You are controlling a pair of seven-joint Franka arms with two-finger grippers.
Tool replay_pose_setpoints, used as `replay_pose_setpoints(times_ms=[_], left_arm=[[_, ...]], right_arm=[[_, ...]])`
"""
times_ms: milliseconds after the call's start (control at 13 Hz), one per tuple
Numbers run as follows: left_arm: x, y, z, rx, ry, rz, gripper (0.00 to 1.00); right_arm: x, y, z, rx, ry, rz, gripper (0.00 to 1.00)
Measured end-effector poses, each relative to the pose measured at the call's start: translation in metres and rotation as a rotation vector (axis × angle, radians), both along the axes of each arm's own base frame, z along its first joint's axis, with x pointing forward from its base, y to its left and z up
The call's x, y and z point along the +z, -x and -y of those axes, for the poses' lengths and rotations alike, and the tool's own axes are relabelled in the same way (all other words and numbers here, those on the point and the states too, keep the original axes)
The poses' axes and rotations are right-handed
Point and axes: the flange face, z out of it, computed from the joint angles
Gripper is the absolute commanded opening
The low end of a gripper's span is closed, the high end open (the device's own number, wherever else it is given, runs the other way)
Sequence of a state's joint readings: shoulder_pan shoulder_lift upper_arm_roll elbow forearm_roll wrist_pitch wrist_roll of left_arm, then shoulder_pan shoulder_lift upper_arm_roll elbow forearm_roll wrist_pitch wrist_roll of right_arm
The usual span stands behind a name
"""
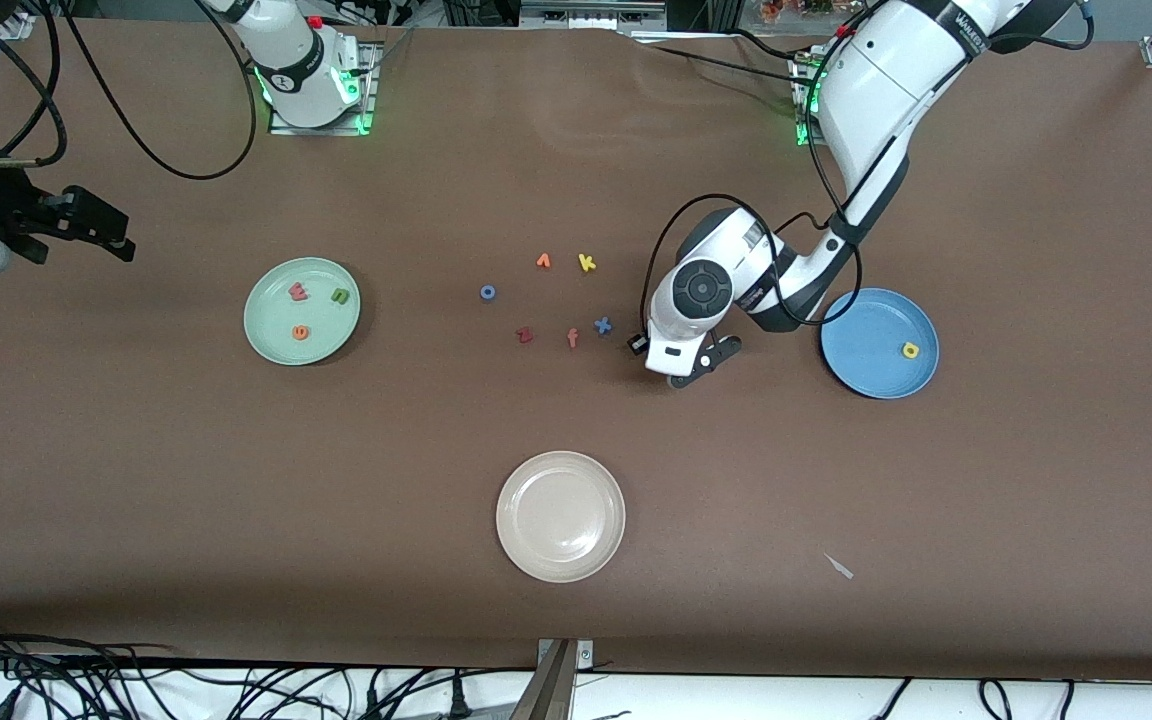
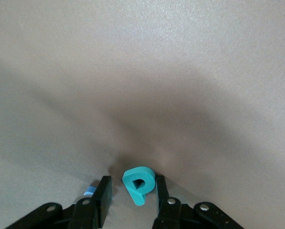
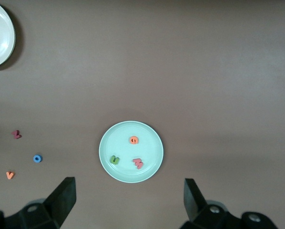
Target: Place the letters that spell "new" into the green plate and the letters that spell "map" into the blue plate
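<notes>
Sitting toward the right arm's end of the desk (image 1: 136, 480): green plate (image 1: 266, 330), holding all three of its letters – pinkish w (image 1: 298, 292), green n (image 1: 339, 296), orange e (image 1: 301, 332). Showing up in the right wrist view too, same three inside.

Sitting toward the left arm's end: blue plate (image 1: 866, 360), carrying just the yellow a (image 1: 910, 350) so far.

Lying in the middle of the desk, in no plate: blue o (image 1: 487, 292), orange v (image 1: 543, 261), yellow k (image 1: 586, 263), dark red z (image 1: 524, 335), orange f (image 1: 572, 339), blue x (image 1: 603, 325).

Resting near the desk's front edge: cream plate (image 1: 596, 560), nothing in it.

Left gripper (image 2: 133, 193) sitting low over the desk between the x and the blue plate, fingers (image 2: 102, 193) part open around the teal p (image 2: 138, 184). A bit of light blue peeking beside one finger, can't tell what.

Right gripper (image 3: 128, 198) waiting up high over the green plate, fingers spread wide, holding nothing.
</notes>
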State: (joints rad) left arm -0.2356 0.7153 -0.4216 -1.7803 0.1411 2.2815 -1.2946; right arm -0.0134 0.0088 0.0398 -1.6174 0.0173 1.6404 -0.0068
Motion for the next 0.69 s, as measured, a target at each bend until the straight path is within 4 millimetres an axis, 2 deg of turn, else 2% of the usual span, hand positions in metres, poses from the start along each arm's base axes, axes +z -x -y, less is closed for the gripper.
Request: replay_pose_setpoints(times_ms=[462,694], left_arm=[[0.0007,0.0013,0.0020,0.000,-0.001,-0.002,0.13],[0.0008,0.0013,0.0020,0.000,-0.001,-0.002,0.13]], right_arm=[[-0.0003,0.0000,0.0002,0.000,0.000,-0.001,1.00],[-0.0003,0.0000,-0.0001,0.002,0.000,-0.001,1.00]])
